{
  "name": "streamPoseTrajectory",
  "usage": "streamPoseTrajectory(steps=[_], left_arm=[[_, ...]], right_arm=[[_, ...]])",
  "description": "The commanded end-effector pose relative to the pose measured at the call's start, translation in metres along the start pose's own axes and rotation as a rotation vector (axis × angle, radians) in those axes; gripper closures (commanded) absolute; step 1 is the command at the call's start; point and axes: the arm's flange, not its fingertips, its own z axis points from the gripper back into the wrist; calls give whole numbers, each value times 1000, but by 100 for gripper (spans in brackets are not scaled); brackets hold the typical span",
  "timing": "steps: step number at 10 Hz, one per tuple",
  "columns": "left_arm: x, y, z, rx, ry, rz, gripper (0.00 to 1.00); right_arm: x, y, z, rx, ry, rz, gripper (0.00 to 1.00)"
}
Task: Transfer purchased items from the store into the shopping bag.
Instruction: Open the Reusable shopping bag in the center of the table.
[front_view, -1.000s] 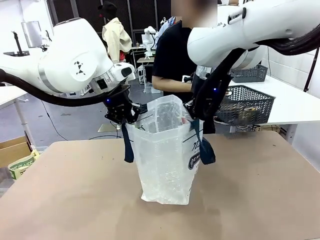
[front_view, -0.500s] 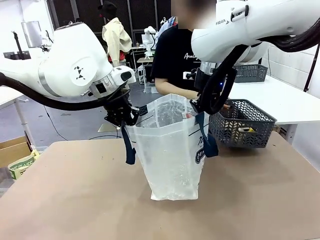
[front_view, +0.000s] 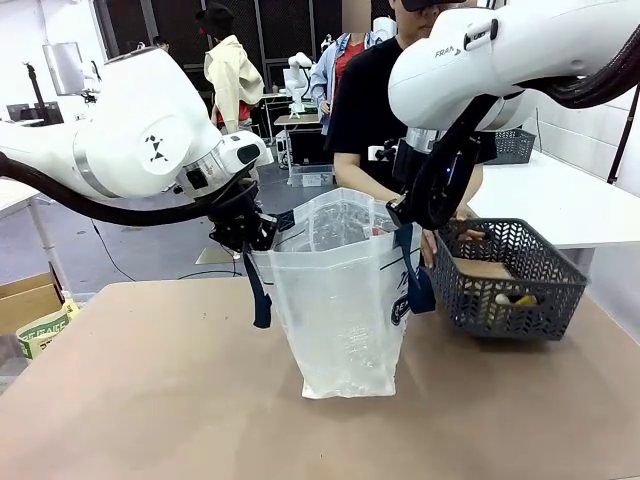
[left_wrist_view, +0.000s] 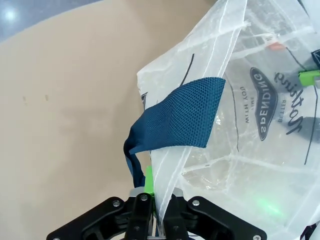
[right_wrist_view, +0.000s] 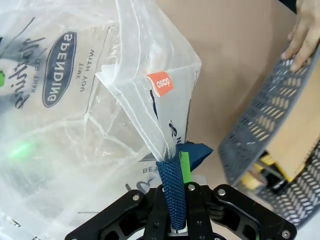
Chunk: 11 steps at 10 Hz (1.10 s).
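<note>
At the left of centre in the front view my left pincer (front_view: 243, 228) was clamped tight on the rim of the shopping bag (front_view: 345, 300), just beside a navy strap (left_wrist_view: 175, 117). The bag stood upright in the middle of the frame, its mouth stretched open. At the right of centre my right pincer (front_view: 405, 215) was likewise pinched shut on the opposite rim, with the other strap (right_wrist_view: 171, 185) caught between its fingers. Further right a dark lattice basket (front_view: 490, 300) sat just beside the bag, with a person's hands (front_view: 450, 235) at its far end. The brownish goods inside it I took for the purchased items (front_view: 483, 268).

I judged this the holding-open step, with nothing I could make out in the bag yet. The next move called for both my grips to stay firm and level, keeping the mouth wide and the bag steady, so the person could drop the goods in.

The table (front_view: 150, 400) was plain, matt brown and bare but for the bag and the basket. A cardboard box (front_view: 25, 295) stood at the lower left edge of the frame, a white table (front_view: 590, 200) at the right, and a workshop-like room lay behind.
</note>
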Motion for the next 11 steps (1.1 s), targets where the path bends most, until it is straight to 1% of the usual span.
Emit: streamPoseTrajectory(steps=[1,2,4,7,8,9,11], left_arm=[[-11,15,3,31,21,-17,100],[-13,20,3,40,23,-10,100],[-12,23,2,69,40,-33,100],[1,20,-6,84,50,-80,100],[-8,19,-3,62,39,-21,100],[-8,19,-3,62,39,-21,100],[-8,19,-3,62,39,-21,100]], right_arm=[[-5,-10,3,-5,-19,26,100],[-7,-12,5,-15,-15,26,100],[-7,-12,2,-26,22,44,100],[-5,-10,-10,-25,49,86,100],[-3,-8,-15,-30,53,110,100],[-4,-8,-4,-5,22,46,100],[-4,-8,-4,-5,22,46,100]])
